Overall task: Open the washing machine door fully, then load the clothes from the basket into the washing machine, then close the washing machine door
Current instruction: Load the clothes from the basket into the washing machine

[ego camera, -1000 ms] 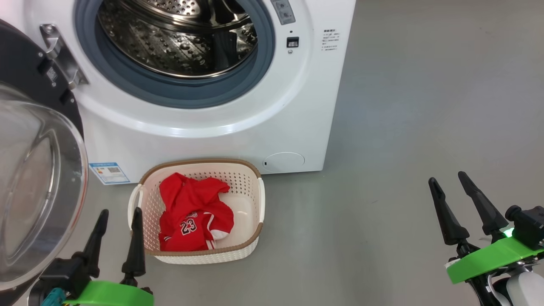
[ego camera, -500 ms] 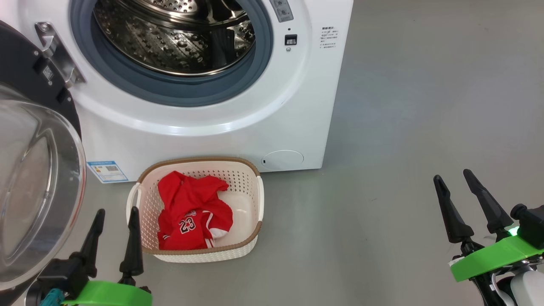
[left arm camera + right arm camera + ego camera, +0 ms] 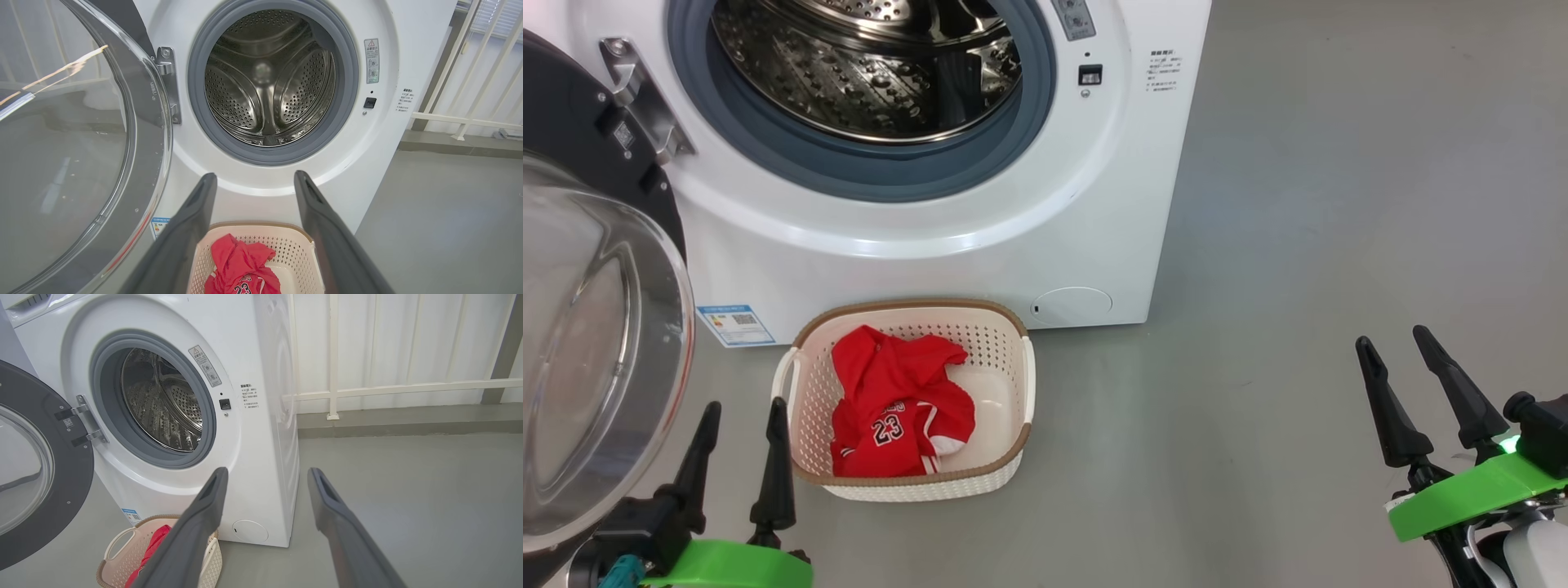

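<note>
Red clothes (image 3: 894, 400), basket (image 3: 992, 347) as before

You're looking at a washing machine (image 3: 980, 269) in glossy white, its drum (image 3: 866, 73) shiny perforated steel, its gasket (image 3: 915, 175) matt grey rubber; the washing machine door (image 3: 596, 351) is smooth clear glass; the basket (image 3: 996, 351) is cream perforated plastic, the clothes (image 3: 890, 400) soft red cloth

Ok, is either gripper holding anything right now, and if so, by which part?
Nothing is held. The left gripper and the right gripper are both open and empty. The clothes lie loose in the basket.
</note>
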You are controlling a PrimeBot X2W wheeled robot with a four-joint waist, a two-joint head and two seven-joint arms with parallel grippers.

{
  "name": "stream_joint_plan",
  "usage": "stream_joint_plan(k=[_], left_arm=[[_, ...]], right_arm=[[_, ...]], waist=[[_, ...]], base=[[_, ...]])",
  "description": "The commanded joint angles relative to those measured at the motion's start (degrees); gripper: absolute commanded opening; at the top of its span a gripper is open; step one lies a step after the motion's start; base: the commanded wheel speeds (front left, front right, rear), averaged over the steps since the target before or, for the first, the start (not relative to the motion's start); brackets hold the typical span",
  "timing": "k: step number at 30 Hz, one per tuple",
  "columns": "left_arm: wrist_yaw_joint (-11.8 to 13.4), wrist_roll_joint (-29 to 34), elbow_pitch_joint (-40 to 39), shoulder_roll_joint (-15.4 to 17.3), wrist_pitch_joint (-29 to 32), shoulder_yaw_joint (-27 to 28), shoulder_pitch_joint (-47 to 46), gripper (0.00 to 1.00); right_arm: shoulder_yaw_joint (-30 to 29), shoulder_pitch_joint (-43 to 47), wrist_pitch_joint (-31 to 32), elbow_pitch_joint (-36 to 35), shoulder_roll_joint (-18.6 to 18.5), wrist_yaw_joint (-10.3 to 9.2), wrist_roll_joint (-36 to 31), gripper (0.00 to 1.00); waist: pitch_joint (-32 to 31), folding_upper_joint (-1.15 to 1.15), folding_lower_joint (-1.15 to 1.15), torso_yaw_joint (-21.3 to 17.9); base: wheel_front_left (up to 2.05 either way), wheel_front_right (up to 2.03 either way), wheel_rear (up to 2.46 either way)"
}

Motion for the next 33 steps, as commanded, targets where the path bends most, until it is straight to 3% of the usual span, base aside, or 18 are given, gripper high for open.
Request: stream_joint_plan(k=[1,22,33], left_arm=[[-0.4,0.5,-1.4,0.7,-0.5,2.1,-0.4,1.0],[-0.5,0.9,-1.6,0.2,-0.5,3.1,-0.7,1.0],[-0.5,1.0,-1.6,0.1,-0.5,3.4,-0.9,1.0]], right_arm=[[0.9,0.3,-0.7,-1.4,-0.9,0.09,-0.6,1.0],[0.8,0.4,-0.7,-1.8,-0.7,0.09,-0.7,1.0],[0.9,0.3,-0.7,-1.7,-0.7,0.09,-0.7,1.0]], waist=[[0.0,0.0,0.0,0.0],[0.4,0.0,0.0,0.6],[0.4,0.0,0.0,0.8]], base=[[0.0,0.0,0.0],[0.02,-0.02,0.0],[0.84,-0.84,0.0]])
